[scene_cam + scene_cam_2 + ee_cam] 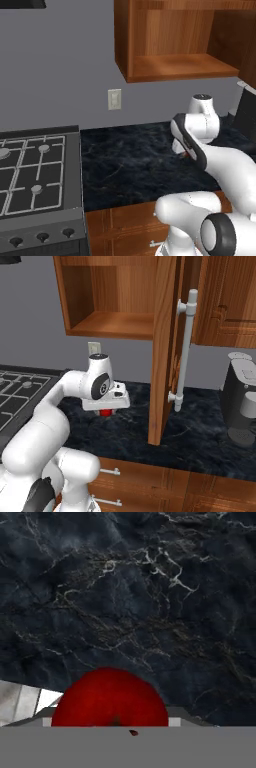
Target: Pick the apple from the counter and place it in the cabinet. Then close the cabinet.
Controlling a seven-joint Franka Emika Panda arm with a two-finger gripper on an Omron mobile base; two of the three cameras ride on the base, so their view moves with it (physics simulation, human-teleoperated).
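Cabinet [115,301]: hanging on the wall above, door [162,351] standing wide open, shelf bare.
Counter [135,160]: lying black and veined beneath my hand.
Claw [105,412]: pointing down over the counter; I cannot tell how far my fingers are parting.
Apple [110,701]: sitting red directly under my palm, against the claw.

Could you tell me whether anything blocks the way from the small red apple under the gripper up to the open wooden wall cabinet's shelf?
Nothing visible does. The small red apple sits low under the white gripper above the black marble counter; the reddish-brown cabinet is above, its panelled door swung open to the right.
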